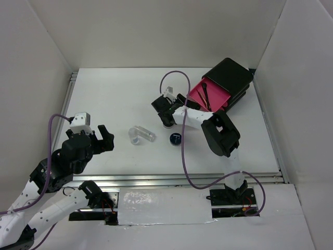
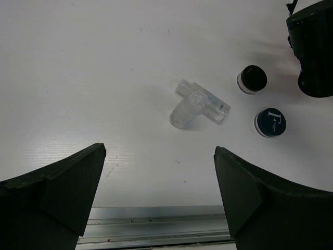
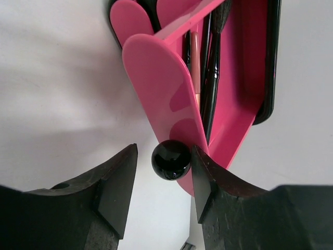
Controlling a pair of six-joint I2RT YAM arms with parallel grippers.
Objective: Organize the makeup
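By my read roughly half done: black brushes [image 3: 212,78] lie in open pink drawer [image 3: 239,104]; black round compact [image 3: 170,159], dark-blue compact [image 2: 270,122], clear vial [image 2: 183,112], clear tube [image 2: 218,108] on table [image 2: 78,62]; my right gripper [image 3: 164,152] half-wide astride drawer's black round knob, gap at one finger, not clamped; left gripper [image 2: 159,150] wide, empty, left of vial.

Matte white tabletop [image 1: 114,99], boxed in by plain white panel walls [image 1: 156,31] at 9, 12 and 3 o'clock. Ribbed aluminium rails [image 1: 156,178] along the 6 o'clock edge, just above a glossy white taped patch [image 1: 164,205]. Evenly lit, with soft shadows.
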